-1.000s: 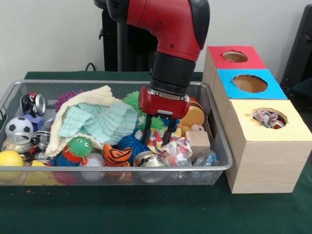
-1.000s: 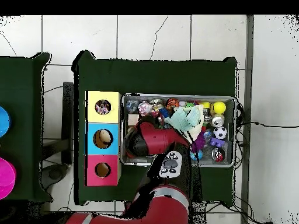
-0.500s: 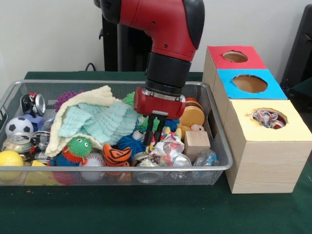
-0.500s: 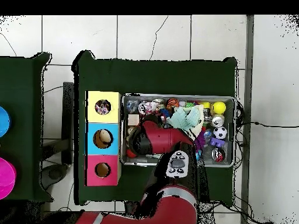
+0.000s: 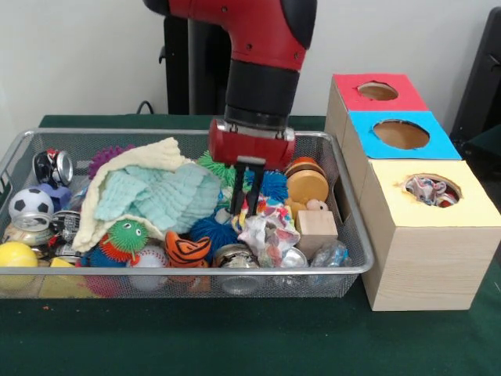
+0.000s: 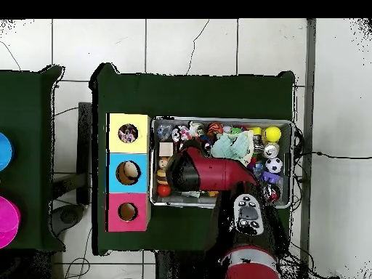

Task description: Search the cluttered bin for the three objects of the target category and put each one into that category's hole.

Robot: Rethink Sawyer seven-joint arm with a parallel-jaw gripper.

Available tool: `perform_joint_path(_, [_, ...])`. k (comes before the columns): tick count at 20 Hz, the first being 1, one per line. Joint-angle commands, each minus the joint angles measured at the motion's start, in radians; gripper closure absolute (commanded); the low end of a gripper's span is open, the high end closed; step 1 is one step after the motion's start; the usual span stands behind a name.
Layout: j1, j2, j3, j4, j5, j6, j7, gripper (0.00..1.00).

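Gripper point(image 5: 244, 210) pinched on crumpled wrapper point(image 5: 264, 229), starting to lift it mid-frame in bin point(image 5: 188, 271). I see one wrapper already in yellow box point(image 5: 429, 249) hole; rest pending, I'd guess.

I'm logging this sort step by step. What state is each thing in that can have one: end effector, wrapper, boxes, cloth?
end effector: shut on the crumpled wrapper, lifting it
crumpled wrapper: pinched at its top, still resting on the clutter
yellow box: hole holds a similar crumpled wrapper
blue box: hole open; overhead view shows something pale inside
red box: hole open, contents not visible
cloth: rumpled, draped over toys
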Motion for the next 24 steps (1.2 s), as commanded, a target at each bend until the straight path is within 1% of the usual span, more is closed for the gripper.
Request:
perform_joint_path(1, [-0.121, -0.242, 0.288, 0.143, 0.064, 0.229, 0.014, 1.00])
perform_joint_path(2, [-0.140, -0.264, 0.320, 0.154, 0.073, 0.247, 0.004, 1.00])
perform_joint_path(5, [-0.159, -0.303, 0.359, 0.168, 0.090, 0.276, 0.007, 1.00])
perform_joint_path(8, [-0.179, -0.343, 0.403, 0.188, 0.114, 0.262, 0.032, 1.00])
perform_joint_path(12, [-0.161, -0.397, 0.409, 0.177, 0.140, 0.283, 0.059, 1.00])
perform_joint_path(16, [-0.140, -0.430, 0.417, 0.184, 0.168, 0.286, 0.084, 1.00])
perform_joint_path(18, [-0.135, -0.441, 0.430, 0.196, 0.185, 0.279, 0.097, 1.00])
perform_joint_path(21, [-0.119, -0.450, 0.429, 0.213, 0.207, 0.272, 0.120, 1.00])
perform_joint_path(24, [-0.112, -0.444, 0.429, 0.243, 0.216, 0.224, 0.144, 1.00])
